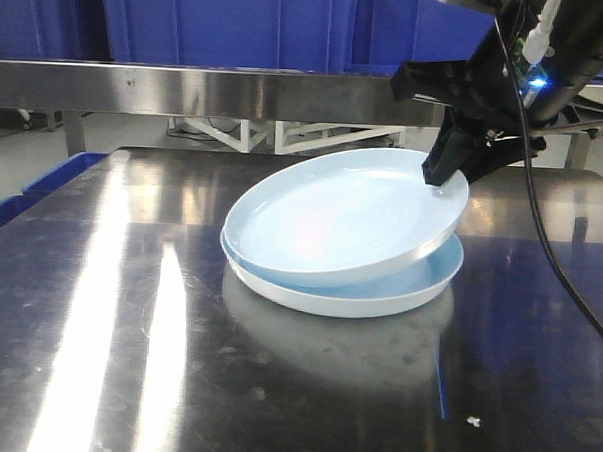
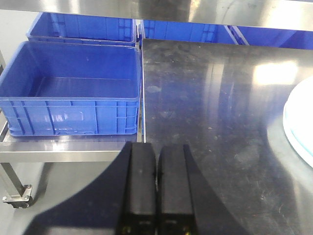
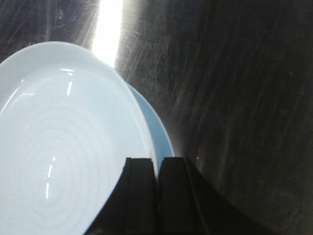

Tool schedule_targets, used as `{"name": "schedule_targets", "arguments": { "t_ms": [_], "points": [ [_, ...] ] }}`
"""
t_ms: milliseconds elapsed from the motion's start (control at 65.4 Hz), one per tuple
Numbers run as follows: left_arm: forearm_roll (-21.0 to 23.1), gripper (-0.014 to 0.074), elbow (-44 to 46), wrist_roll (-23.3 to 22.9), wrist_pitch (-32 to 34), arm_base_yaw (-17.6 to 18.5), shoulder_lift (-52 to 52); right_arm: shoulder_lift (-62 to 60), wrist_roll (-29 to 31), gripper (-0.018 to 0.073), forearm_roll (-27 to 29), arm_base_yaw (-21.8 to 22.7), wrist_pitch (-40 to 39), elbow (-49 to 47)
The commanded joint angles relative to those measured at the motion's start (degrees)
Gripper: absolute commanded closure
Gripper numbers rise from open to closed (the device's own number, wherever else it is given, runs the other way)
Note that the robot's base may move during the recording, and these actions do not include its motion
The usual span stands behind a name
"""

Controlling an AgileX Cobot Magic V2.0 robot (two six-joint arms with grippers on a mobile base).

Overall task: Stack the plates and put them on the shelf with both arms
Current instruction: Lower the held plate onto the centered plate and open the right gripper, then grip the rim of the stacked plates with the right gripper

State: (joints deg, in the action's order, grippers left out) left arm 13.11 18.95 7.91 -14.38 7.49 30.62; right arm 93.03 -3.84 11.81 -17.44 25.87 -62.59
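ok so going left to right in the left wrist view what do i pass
blue crate → steel table → plates, cut off at the right edge

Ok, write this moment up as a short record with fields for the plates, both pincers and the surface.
upper plate: tilted, right rim raised, left edge resting in the lower plate
lower plate: flat on the steel table
right pincer: shut on the upper plate's right rim
left pincer: shut, holding nothing, near the table's left edge
beside table: blue crates
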Motion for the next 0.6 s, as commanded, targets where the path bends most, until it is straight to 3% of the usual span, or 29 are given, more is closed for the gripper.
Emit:
{"name": "schedule_targets", "arguments": {
  "t_ms": [0, 76, 153, 581],
  "points": [
    [0.2, 0.0509, 1.8, -0.1, 5.0, 0.3, 0.0, -2.4, 0.4, 0.0322, 0.4, 0.2, -2.7, -2.1],
    [0.2, 0.0509, 1.8, -0.1, 5.0, 0.3, 0.0, -2.4, 0.4, 0.0165, 0.2, 0.2, -2.7, -2.1],
    [0.2, 0.0509, 1.8, -0.1, 5.0, 0.3, 0.0, -2.4, 0.4, 0.0090, 0.0, 0.2, -2.4, -2.1],
    [0.2, 0.0509, 1.8, -0.1, 5.0, 0.3, 0.0, 0.1, 0.4, 0.0097, -0.1, 0.3, -0.4, -2.1]
  ]
}}
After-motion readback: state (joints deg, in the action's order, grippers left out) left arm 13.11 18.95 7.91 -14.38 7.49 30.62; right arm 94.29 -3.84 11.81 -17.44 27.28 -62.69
